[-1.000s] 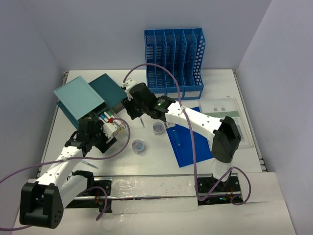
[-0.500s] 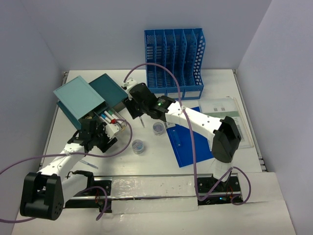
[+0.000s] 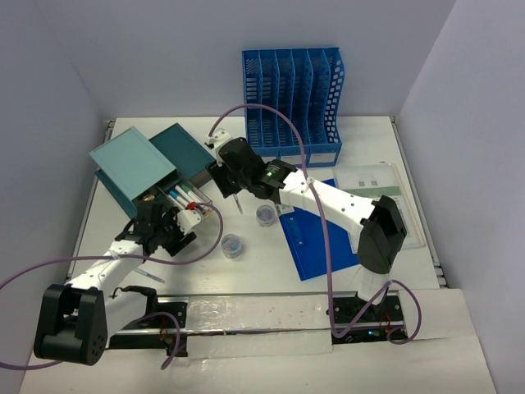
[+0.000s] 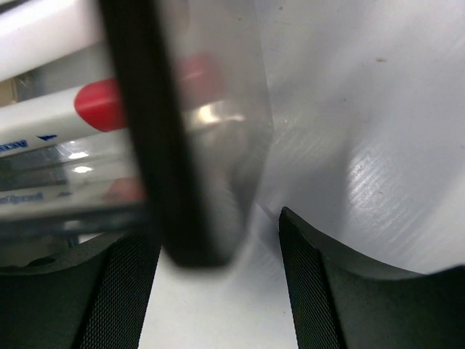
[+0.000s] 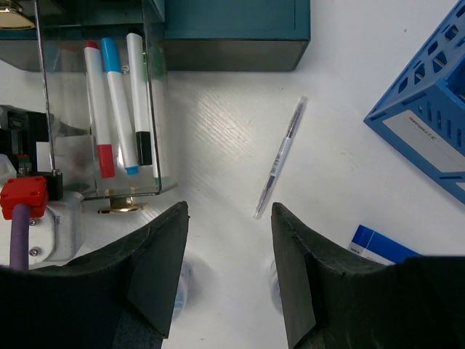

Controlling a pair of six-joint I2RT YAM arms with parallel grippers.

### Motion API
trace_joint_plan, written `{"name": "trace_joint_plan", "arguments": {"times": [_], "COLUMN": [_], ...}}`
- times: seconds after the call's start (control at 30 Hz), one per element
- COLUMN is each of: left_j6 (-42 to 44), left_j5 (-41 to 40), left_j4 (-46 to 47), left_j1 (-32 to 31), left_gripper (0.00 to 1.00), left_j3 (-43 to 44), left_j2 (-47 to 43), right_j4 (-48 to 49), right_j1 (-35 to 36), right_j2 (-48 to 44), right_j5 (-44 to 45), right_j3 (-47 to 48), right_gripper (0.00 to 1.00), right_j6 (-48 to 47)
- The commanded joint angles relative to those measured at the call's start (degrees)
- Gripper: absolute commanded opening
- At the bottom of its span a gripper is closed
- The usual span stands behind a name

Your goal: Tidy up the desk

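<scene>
The thin clear pen [image 5: 280,158] lay on the flat white table [image 5: 218,123] just ahead of the right hand [image 5: 229,211], whose fingers stood apart and empty. Its long axis ran slantwise to the line between them, so a wrist turn looked necessary before any descent. The left hand [image 4: 214,234], fingers apart over the bare table beside the clear plastic drawer [image 5: 73,145] of markers [image 5: 116,102] and not visibly clamped, sat farther from the pen.
</scene>
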Motion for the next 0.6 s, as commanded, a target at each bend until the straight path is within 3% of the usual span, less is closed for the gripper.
{"name": "trace_joint_plan", "arguments": {"times": [0.0, 0.07, 0.27, 0.47, 0.57], "left_j6": [1.78, 2.06, 4.86, 10.04, 9.80], "left_j5": [-1.34, -1.34, -1.07, 0.88, -0.01], "left_j4": [1.30, 0.85, -4.42, -13.92, -15.51], "left_j1": [-0.35, -0.35, -0.35, -0.26, -0.07], "left_gripper": [0.70, 0.69, 0.46, 0.43, 0.41], "left_j3": [-1.46, -1.56, -0.66, -0.77, -0.34], "left_j2": [1.20, 1.13, -1.35, -9.70, -9.26], "right_j4": [0.40, 0.38, 0.21, 0.21, 0.21], "right_j1": [-0.50, -0.43, -0.41, -0.43, -0.41], "right_j2": [-3.73, -3.73, -3.82, -3.89, -4.27], "right_j5": [1.14, 1.24, 1.33, 1.40, 1.33], "right_j3": [0.61, 0.52, 0.79, 0.86, 0.96], "right_gripper": [0.57, 0.57, 0.57, 0.57, 0.57], "right_j6": [-0.62, -0.68, -0.70, -0.85, -0.87]}}
